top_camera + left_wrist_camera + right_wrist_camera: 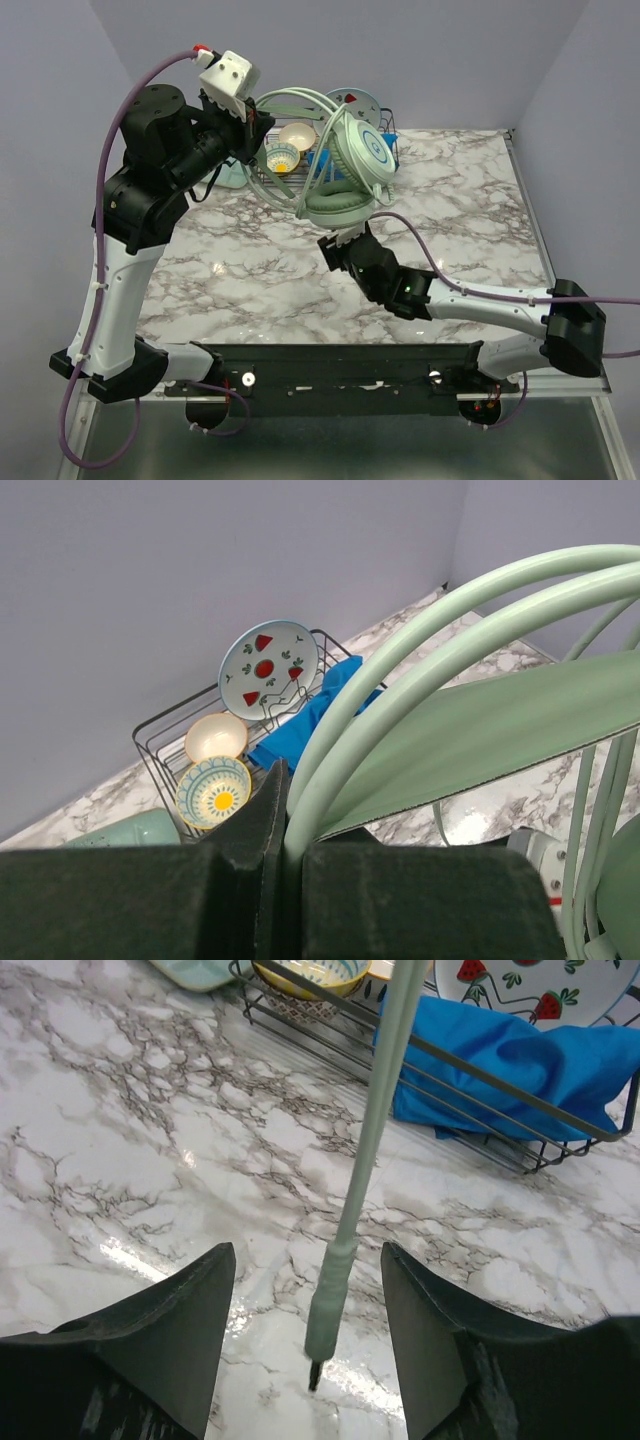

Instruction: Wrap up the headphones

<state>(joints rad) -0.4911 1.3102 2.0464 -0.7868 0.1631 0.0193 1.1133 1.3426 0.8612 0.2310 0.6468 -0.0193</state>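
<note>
Black left tool point(292, 825): clamped shut on the headphones point(350, 160), gripping them by the headband.
Headband point(420, 630): two slim mint-green rails, rising out of the narrow slit between the left tool's fingers and arching away to the right.
Headphones, look: pale mint-green, over-ear, with round cups and thick padding.
Headphones, place: hanging in the air from the left tool, over the back of the surface and just in front of the rack.
Upper ear cup point(365, 150): tilted, its white round outer face ringed in blue.
Lower ear cup point(340, 205): green cushion showing, just above the right tool.
Cable point(370, 1140): thin and pale, hanging straight down, ending in a small plug well above the surface.
Right tool point(307, 1250): open, one dark finger on either side of the cable end, neither touching it.
Surface point(150, 1140): white marble with grey veins, glossy.
Wire rack point(480, 1080): behind the cable, holding a blue cloth point(500, 1060), a strawberry-patterned plate point(268, 668) and two bowls point(213, 792).
</note>
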